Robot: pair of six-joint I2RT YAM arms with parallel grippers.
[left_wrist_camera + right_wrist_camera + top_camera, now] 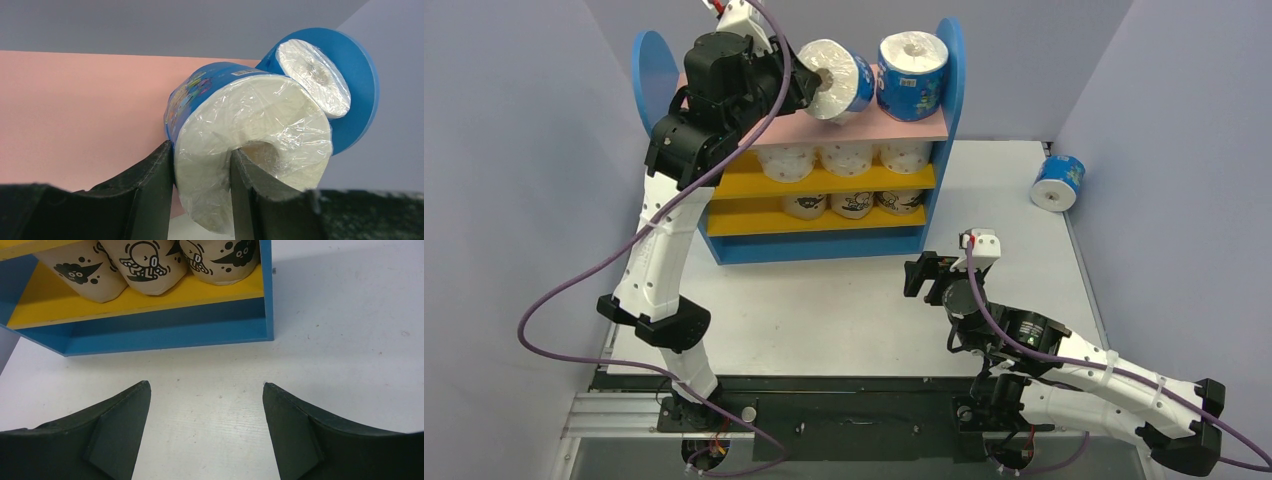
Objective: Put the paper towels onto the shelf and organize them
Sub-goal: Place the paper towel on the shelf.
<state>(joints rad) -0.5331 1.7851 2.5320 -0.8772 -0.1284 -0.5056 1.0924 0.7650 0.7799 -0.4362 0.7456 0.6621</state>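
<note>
My left gripper (816, 82) is shut on a blue-and-white toilet paper roll (839, 80), tilted on its side just above the shelf's pink top board (864, 128). In the left wrist view one finger (247, 190) sits in the core and the other outside the roll (260, 115). A second blue roll (912, 75) stands upright at the top board's right end. A third blue roll (1058, 182) lies on the table at the far right. Three white rolls (846, 157) fill the upper yellow board and three tan printed rolls (854, 204) the lower. My right gripper (921, 275) is open and empty.
Grey-blue walls enclose the white table (824, 310) on the left, back and right. In the right wrist view the open gripper (206, 386) points at the shelf's blue base (165, 332) and the tan rolls (145, 262). A purple cable loops from the left arm.
</note>
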